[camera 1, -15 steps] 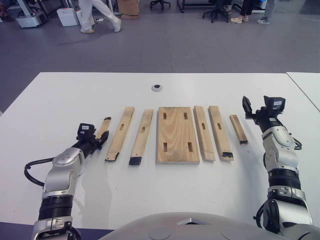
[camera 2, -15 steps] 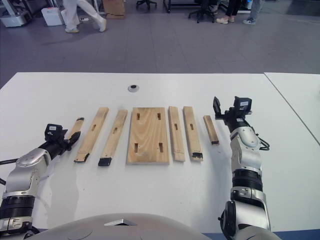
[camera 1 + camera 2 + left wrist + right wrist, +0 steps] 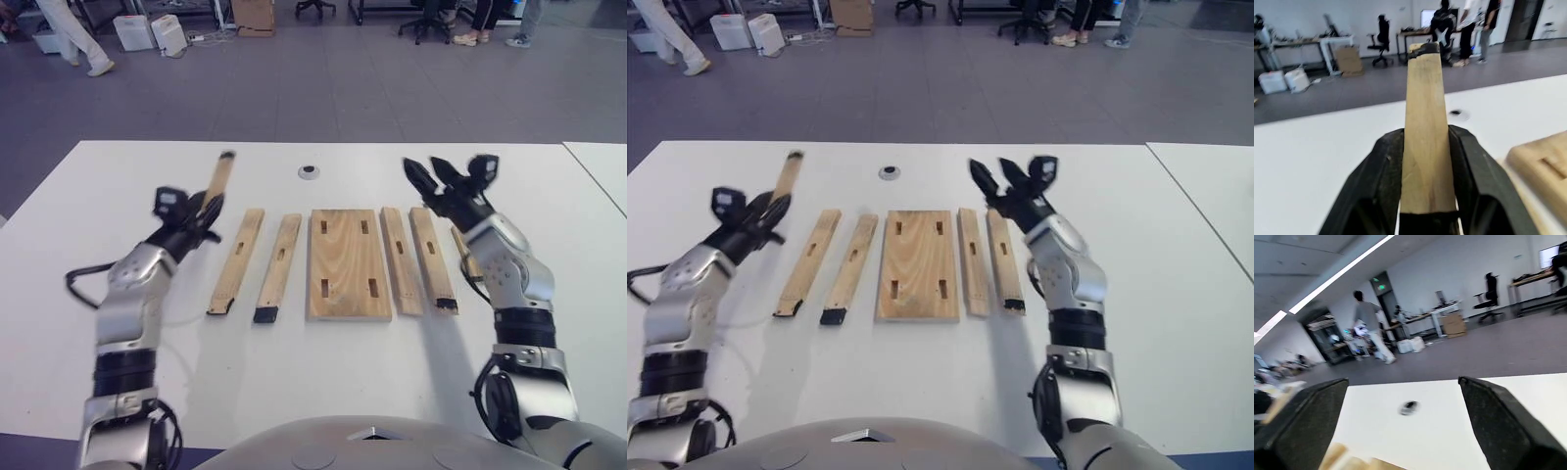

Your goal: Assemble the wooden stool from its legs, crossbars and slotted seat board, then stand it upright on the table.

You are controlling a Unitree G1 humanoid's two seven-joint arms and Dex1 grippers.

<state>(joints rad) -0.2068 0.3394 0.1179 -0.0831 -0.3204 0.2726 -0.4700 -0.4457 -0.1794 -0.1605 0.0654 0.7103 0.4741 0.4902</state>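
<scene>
Between the fingers (image 3: pixel 1382 166) of the left end effector (image 3: pixel 1426 147), a tilted crossbar (image 3: pixel 1425 98).

Crossbar (image 3: pixel 1425 122) in left gripper (image 3: pixel 204 213): pale bare wood, fine straight grain, matt, looks unvarnished. Its far tip is dark, as if coated black.

Left fingers (image 3: pixel 1376 171): black plastic, smooth, dull sheen along the edges.

Right gripper (image 3: pixel 423 168), jaws apart: fingers (image 3: pixel 1498 426) of the same black plastic, matt, no texture to be made out.

Board (image 3: pixel 348 264), between the two grippers: light wood, wavy grain plainly visible, matt, slots clean-edged.

Legs (image 3: pixel 278 266), to either side of the board: same pale matt wood, some near ends dark.

Table (image 3: pixel 118 176) under both grippers: white, smooth, faint sheen.

Grommet (image 3: pixel 309 171), beyond the grippers: dark centre, grey ring, material unclear.
</scene>
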